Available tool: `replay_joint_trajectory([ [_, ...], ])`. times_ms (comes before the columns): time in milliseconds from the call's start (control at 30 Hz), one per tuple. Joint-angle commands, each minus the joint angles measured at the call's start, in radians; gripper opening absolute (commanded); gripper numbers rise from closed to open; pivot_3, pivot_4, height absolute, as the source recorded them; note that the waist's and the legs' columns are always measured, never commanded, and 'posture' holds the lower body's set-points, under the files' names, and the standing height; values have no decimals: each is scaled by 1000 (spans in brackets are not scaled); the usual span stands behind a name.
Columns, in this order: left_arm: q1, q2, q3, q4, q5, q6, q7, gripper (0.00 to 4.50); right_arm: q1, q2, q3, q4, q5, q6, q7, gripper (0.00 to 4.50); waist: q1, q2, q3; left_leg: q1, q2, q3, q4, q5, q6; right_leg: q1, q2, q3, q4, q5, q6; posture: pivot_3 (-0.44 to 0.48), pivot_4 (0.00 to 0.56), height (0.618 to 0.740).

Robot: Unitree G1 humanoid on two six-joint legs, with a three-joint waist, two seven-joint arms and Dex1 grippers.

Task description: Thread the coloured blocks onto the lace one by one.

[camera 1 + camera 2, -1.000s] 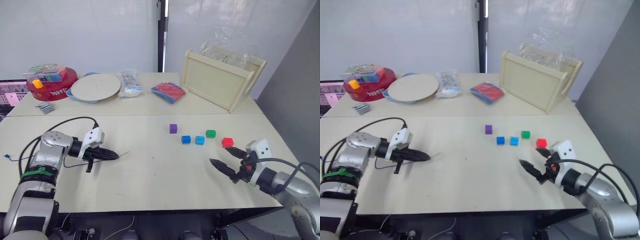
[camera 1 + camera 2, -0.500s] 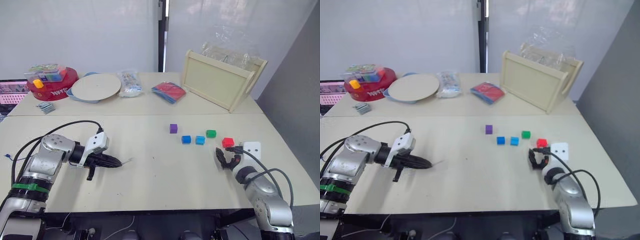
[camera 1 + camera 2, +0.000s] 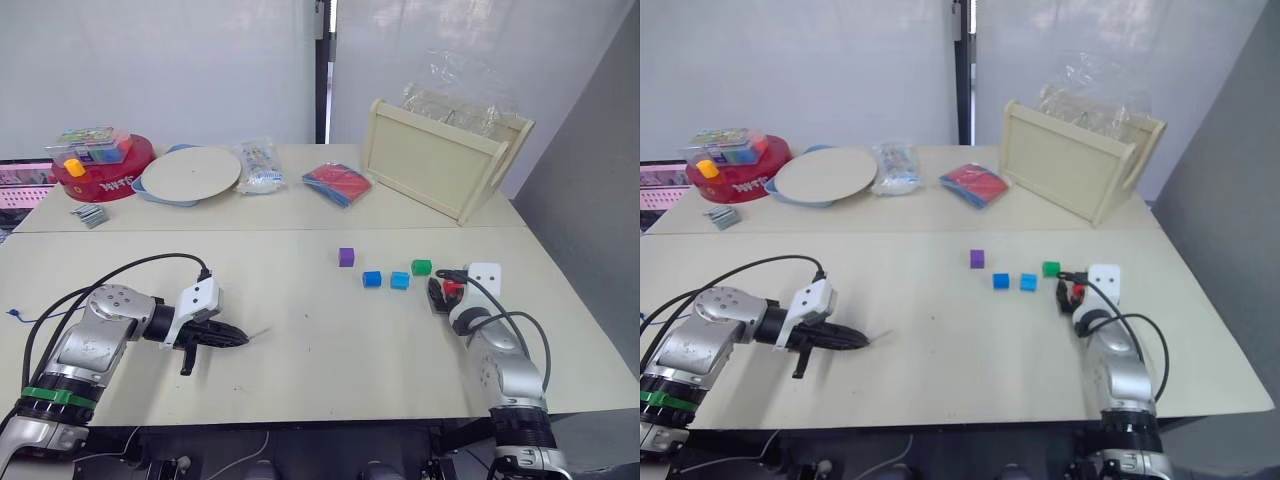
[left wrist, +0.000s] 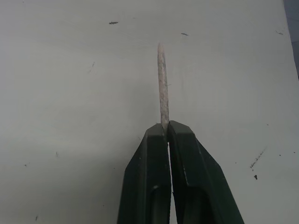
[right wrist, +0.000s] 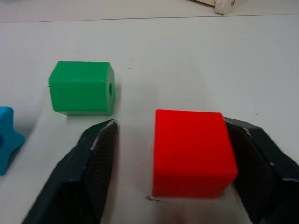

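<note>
Left gripper (image 4: 167, 133) has its smooth black fingers pinched on the lace's (image 4: 162, 86) stiff, pale, rough tip above the matte tabletop (image 3: 320, 350); right gripper (image 5: 170, 154) has ribbed fingers spread around the glossy red cube (image 5: 191, 151), beside the holed green cube (image 5: 81, 87).

On the pale bench (image 3: 320, 340), my right pincer (image 5: 170, 163) straddles the small red plastic cube (image 5: 192, 151); the green plastic cube (image 5: 82, 87) sits just beyond.
</note>
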Motion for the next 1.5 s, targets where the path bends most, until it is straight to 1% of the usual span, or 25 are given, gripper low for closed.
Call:
replay_joint_trajectory([
  [33, 3, 20, 20, -29, -16, 2, 9, 0, 22, 3, -17, -49, -2, 3, -20, 1965, 1, 0, 0, 0, 0, 0, 0, 0, 0, 0, 0, 0, 0, 0, 0, 0, 150, 740],
  [100, 4, 23, 20, -27, -16, -4, 10, 0, 38, 13, -25, -98, 7, 22, -34, 1262, 1, 0, 0, 0, 0, 0, 0, 0, 0, 0, 0, 0, 0, 0, 0, 0, 150, 740],
  [233, -4, 21, 18, -11, -13, -17, 13, 0, 65, 23, -39, -168, 25, 47, -45, 1210, -1, 0, 0, 0, 0, 0, 0, 0, 0, 0, 0, 0, 0, 0, 0, 0, 150, 740],
  [367, -24, 16, 14, 9, -10, -26, 13, 0, 163, 32, 1, -405, 47, 105, -26, 1210, -1, 0, 0, 0, 0, 0, -1, 0, 0, -1, 0, 0, 0, 0, 0, 0, 150, 740],
  [433, -32, 15, 10, 20, -8, -32, 10, 0, 241, 35, 71, -590, 81, 149, 13, 1210, 0, 1, 0, -1, 0, 0, -1, 0, 0, -1, 0, 0, 0, 0, 0, 0, 150, 740],
  [500, -42, 12, 4, 32, -5, -39, 8, 0, 331, 28, 176, -783, 131, 205, 65, 1210, -1, 1, 0, -1, 0, 0, -2, 0, 0, -1, 0, 0, 0, 0, 0, 0, 150, 740],
  [567, -53, 6, -6, 49, 1, -52, 7, 0, 397, 13, 277, -896, 146, 260, 88, 1210, -4, 0, 0, -1, 1, -1, -2, 0, 0, -1, 1, 0, 0, 0, 0, 0, 150, 740],
  [600, -58, 3, -11, 57, 4, -58, 5, 0, 415, 9, 320, -919, 148, 282, 96, 1210, -5, 0, 0, 0, 1, -1, -2, 0, 0, -1, 1, 0, 0, 0, 0, 0, 150, 740],
  [667, -67, -2, -22, 67, 6, -65, 1, 0, 428, 6, 391, -923, 135, 298, 108, 1210, -4, 0, 0, 0, 1, 0, -2, 0, 0, -1, 1, 0, 0, 0, 0, 0, 150, 740],
  [733, -75, -6, -33, 66, 5, -66, -4, 0, 420, 28, 442, -861, 119, 277, 113, 1210, -2, 0, 0, 0, 1, 0, -1, 0, 0, 0, 1, 0, 0, 0, 0, 0, 150, 740],
  [800, -82, -8, -39, 68, 6, -69, -7, 0, 407, 59, 454, -785, 117, 238, 122, 1210, -1, 0, 0, 1, 1, -1, -1, 0, 0, 0, 1, -1, 0, 0, 0, 0, 150, 740],
  [967, -80, 2, -41, 65, 2, -71, -13, 0, 388, 86, 507, -596, 110, 192, 199, 1210, 0, -1, 0, 0, 0, -1, -1, 0, 0, 0, 1, -1, -1, 0, 0, 0, 150, 740],
  [1067, -76, 8, -37, 63, 1, -71, -15, 0, 384, 89, 504, -565, 98, 155, 217, 1210, -1, -1, 0, 0, 1, -1, -2, 0, 0, -1, 1, -1, -1, 0, 0, 0, 150, 740],
  [1100, -74, 8, -34, 62, -4, -66, -15, 0, 384, 81, 500, -570, 94, 151, 223, 2269, -2, -1, 0, 0, 1, -1, -2, 0, 0, -1, 1, -1, -1, 0, 0, 0, 150, 740],
  [1167, -71, 8, -29, 59, -10, -59, -13, 0, 383, 64, 494, -585, 92, 147, 237, 2983, -1, -1, 0, 1, 1, -1, -2, 0, 0, -1, 1, -1, 0, 0, 0, 0, 150, 740],
  [1233, -67, 6, -28, 54, -11, -55, -7, 0, 381, 44, 481, -605, 104, 147, 263, 3594, -1, -1, 0, 0, 1, -1, -2, 0, 0, -1, 1, -1, 0, 0, 0, 0, 150, 740],
  [1267, -62, 6, -28, 47, -12, -52, -4, 0, 374, 16, 466, -625, 119, 153, 295, 3904, 0, -1, 0, 0, 1, -1, -2, 0, 0, -1, 1, -1, 0, 0, 0, 0, 150, 740],
  [1300, -58, 5, -27, 41, -13, -49, -1, 0, 367, -9, 453, -641, 134, 157, 325, 4340, 2, -1, 0, 0, 1, -1, -1, 0, 0, -1, 1, -1, -1, 0, 0, 0, 150, 740],
  [1333, -52, 7, -26, 34, -14, -47, 1, 0, 356, -47, 438, -657, 156, 162, 370, 4464, 4, -1, 0, 0, 0, -1, -1, 0, 0, 0, 0, -1, -1, 0, 0, 0, 150, 740],
  [1400, -46, 10, -22, 26, -18, -42, 1, 0, 333, -111, 418, -675, 195, 170, 451, 4464, 3, -1, 0, 0, 0, -1, -1, 0, 0, 0, 0, -1, -1, 0, 0, 0, 150, 740],
  [1467, -43, 17, -18, 21, -21, -39, -1, 0, 276, -214, 397, -658, 247, 179, 594, 4464, 2, -1, 0, 0, 0, -1, -1, 0, 0, 0, 0, -1, -1, 0, 0, 0, 150, 740],
  [1500, -44, 19, -17, 21, -21, -38, -1, 0, 256, -244, 392, -649, 261, 182, 637, 4464, 0, -1, 1, 0, 0, -1, -1, 0, 0, 0, 1, -1, -1, 0, 0, 0, 150, 740],
])
